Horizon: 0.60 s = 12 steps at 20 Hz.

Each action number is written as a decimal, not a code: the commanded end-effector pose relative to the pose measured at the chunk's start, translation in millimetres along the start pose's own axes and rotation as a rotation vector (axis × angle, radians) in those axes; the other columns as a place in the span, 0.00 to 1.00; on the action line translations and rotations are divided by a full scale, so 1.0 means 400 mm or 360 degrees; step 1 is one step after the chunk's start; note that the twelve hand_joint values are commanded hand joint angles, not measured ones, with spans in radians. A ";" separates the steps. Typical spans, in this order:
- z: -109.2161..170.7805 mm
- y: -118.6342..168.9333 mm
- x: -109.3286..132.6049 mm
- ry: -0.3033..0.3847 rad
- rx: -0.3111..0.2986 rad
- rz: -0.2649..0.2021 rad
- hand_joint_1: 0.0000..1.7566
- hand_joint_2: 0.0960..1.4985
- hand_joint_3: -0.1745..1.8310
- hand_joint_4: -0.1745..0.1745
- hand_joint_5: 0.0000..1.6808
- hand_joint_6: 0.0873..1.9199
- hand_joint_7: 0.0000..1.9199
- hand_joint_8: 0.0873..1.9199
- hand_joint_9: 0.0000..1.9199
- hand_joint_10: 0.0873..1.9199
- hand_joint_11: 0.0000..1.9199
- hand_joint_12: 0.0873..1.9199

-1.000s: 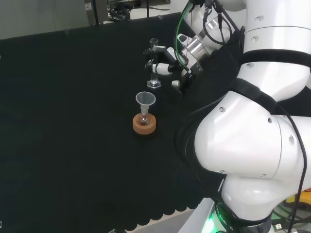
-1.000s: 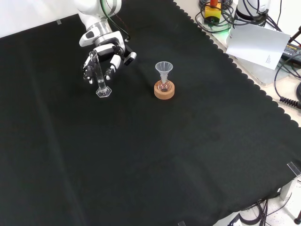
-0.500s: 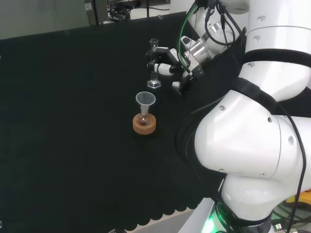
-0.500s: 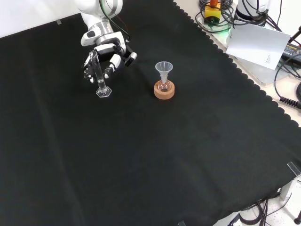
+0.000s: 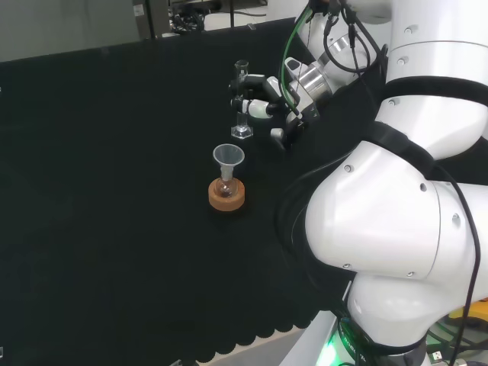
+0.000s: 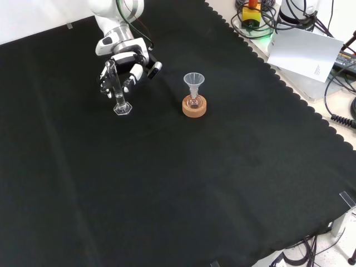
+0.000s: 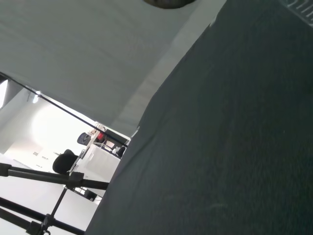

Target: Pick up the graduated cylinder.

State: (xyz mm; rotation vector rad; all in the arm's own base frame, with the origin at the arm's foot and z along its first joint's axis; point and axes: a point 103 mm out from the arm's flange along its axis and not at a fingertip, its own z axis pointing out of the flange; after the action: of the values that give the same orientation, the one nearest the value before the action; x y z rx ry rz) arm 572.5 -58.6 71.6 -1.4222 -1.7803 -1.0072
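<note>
One graduated cylinder is seen upright on the black cloth, its base resting on the cloth, to the left of the funnel-topped flask on its cork ring in the front view. The hand is curled round the cylinder's upper tube, so the grasp step is judged to be in hand. A straight vertical lift is called for next, with the tube kept upright.

Even overhead room light on my bench, black cloth matte and absorbing shadows, soft highlights on my white arm links, faint glints on the clear graduated cylinder, bright washed-out room background in wrist view, cloth grain soft there.
</note>
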 end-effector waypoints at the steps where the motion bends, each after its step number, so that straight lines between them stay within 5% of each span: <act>1: 0.014 0.003 0.001 0.0007 0.0033 -0.0001 0.63 0.68 0.00 0.40 0.44 0.28 0.37 0.28 0.51 0.14 0.41 0.53; 12: 0.022 0.010 0.005 0.0005 0.0023 0.0002 0.66 0.78 0.00 0.39 0.45 0.30 0.40 0.28 0.54 0.12 0.45 0.50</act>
State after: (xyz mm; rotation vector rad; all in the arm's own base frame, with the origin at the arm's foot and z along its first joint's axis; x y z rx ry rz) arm 575.7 -49.7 69.4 -1.4070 -1.7854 -0.9926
